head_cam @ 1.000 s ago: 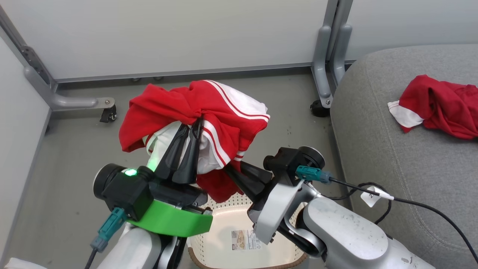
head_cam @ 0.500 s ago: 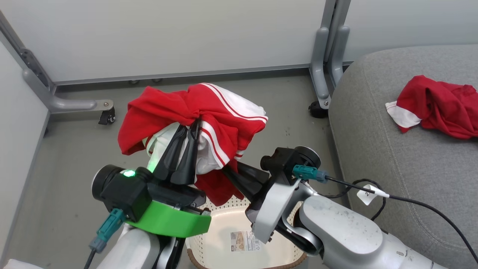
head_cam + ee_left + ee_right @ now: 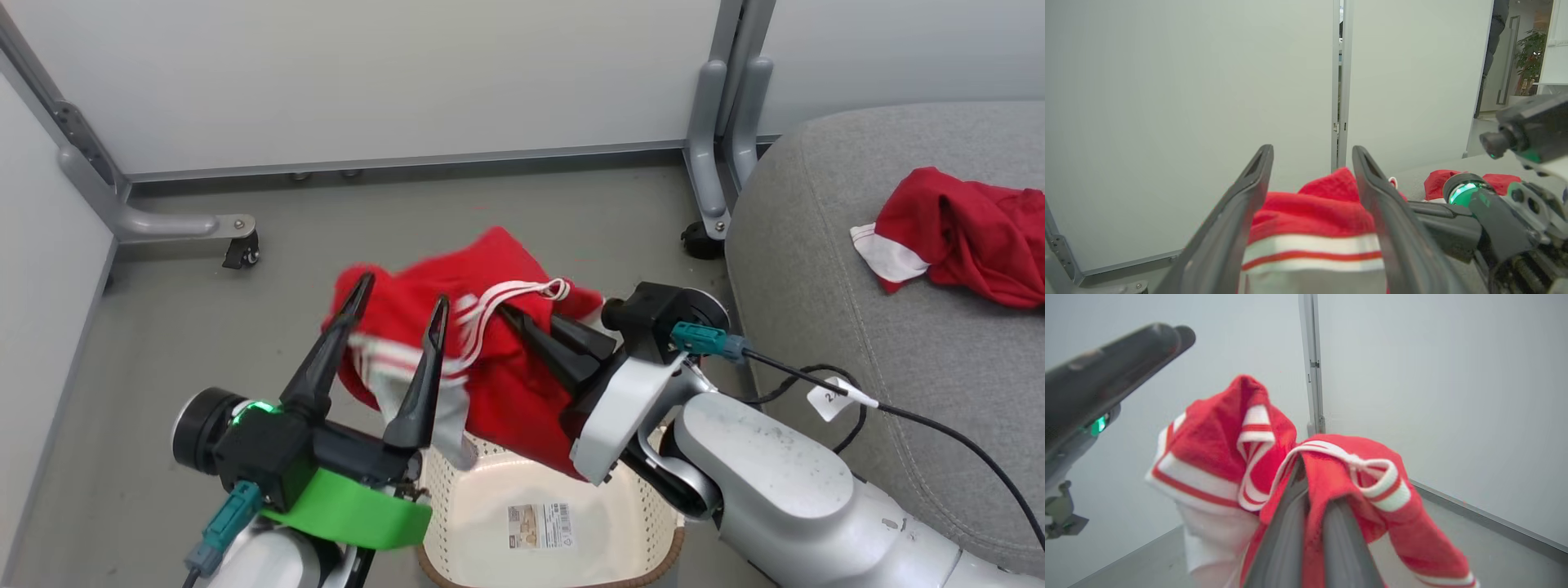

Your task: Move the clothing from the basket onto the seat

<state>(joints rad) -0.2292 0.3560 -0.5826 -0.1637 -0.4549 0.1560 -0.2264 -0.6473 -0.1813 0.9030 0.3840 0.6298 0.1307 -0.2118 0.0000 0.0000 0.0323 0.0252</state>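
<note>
striped garment [image 3: 498,376]: above basket [image 3: 490,555], pinched in right gripper [image 3: 531,318], just beyond left gripper [image 3: 402,290] and its spread fingers
basket: on floor [image 3: 204,343], left of seat [image 3: 857,351]
cuffed garment [image 3: 963,245]: on seat, far right
partition wall [image 3: 408,82]: behind basket

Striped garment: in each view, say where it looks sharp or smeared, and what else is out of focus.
Head view: the striped garment is smeared at its left edge; the basket is crisp. Left wrist view: the left gripper has soft fingers near the lens. Right wrist view: the garment's striped trim is sharp; the right gripper is blurred.
</note>
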